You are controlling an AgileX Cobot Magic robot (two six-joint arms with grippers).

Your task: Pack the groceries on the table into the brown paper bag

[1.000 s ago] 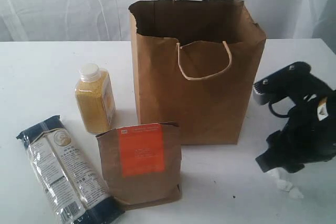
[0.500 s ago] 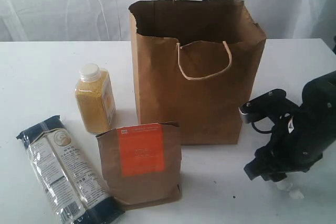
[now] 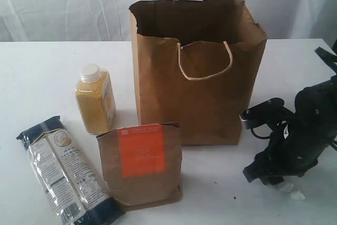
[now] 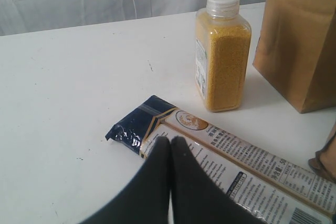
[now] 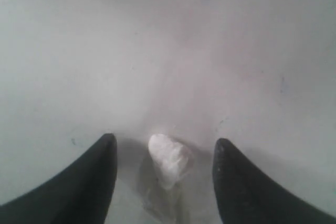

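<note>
Lying on the table [image 3: 42,72] at the near right, the packet [image 5: 169,157] shows as a small white lump with a thin, filmy edge; no blue print is visible from here. It looks light, soft and crumpled, so it will probably squash rather than resist, and it may slide on the smooth top. The plump middle seems the best place to pinch, not the thin edge. The right fingers [image 5: 97,182] stand apart, one on each side of it, holding nothing. The bag [image 3: 197,88] stands upright to the left and farther back, its mouth open. Left of the bag are the bottle [image 3: 96,104], pouch [image 3: 141,164] and noodles [image 3: 66,175]; over the noodles the left fingers [image 4: 157,182] are pressed together, empty.
</note>
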